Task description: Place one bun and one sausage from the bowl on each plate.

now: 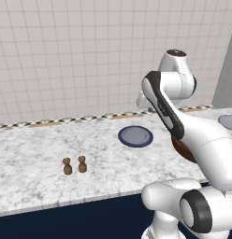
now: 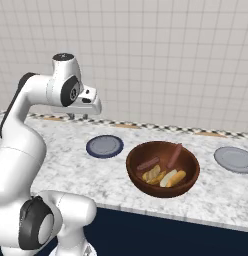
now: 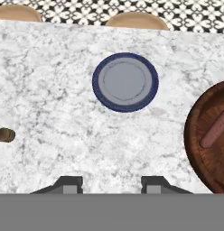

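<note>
The reddish-brown bowl (image 2: 133,172) sits on the marble counter holding two sausages (image 2: 148,163) and several buns (image 2: 174,178). Its rim (image 3: 191,135) and one sausage (image 3: 215,131) show at the right of the hand view, and a brown sliver of the bowl (image 1: 183,149) peeks out behind my arm. The navy-rimmed plate (image 2: 104,146) (image 1: 135,136) (image 3: 125,82) lies bare to the bowl's left. The paler grey plate (image 2: 235,159) (image 1: 228,121) lies bare to its right. My gripper (image 3: 111,182) (image 2: 78,116) hovers high over the counter near the navy plate, open, with nothing between its fingers.
Two small brown shakers (image 1: 67,166) (image 1: 82,164) stand on the counter's left part; one (image 3: 5,134) shows at the hand view's left edge. A tiled wall backs the counter, with a patterned strip along its foot. The counter's front edge drops to dark cabinets.
</note>
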Motion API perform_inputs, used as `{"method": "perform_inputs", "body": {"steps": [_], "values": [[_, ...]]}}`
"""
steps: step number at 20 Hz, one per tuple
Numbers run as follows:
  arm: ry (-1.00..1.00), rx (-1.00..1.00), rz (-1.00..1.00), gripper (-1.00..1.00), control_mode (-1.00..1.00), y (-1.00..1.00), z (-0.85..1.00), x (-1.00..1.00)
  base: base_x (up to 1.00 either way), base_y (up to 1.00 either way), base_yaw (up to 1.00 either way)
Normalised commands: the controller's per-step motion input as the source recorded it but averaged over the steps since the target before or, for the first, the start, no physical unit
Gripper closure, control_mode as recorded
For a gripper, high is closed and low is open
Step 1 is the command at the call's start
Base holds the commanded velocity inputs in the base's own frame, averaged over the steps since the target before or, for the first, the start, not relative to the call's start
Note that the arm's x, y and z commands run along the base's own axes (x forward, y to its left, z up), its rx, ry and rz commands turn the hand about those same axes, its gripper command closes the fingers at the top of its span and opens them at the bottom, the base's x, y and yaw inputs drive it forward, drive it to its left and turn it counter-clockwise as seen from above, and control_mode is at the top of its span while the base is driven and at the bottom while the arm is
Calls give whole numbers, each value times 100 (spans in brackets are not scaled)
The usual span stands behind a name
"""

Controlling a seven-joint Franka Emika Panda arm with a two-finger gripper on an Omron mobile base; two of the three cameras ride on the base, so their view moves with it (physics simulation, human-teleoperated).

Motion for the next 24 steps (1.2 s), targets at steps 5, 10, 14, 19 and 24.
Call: {"method": "perform_inputs", "body": {"steps": [5, 10, 14, 19, 24], "values": [[6, -3, 1, -100, -100, -39, -25, -7, 0, 0, 0], [24, -2, 0, -100, -100, -98, -46, 5, 0, 0, 0], [36, -3, 0, -100, -100, -100, -34, 23, 0, 0, 0], [33, 0, 0, -100, -100, -100, -58, 6, 0, 0, 0], [20, 0, 0, -100, -100, -95, -62, 0, 0, 0, 0]]}}
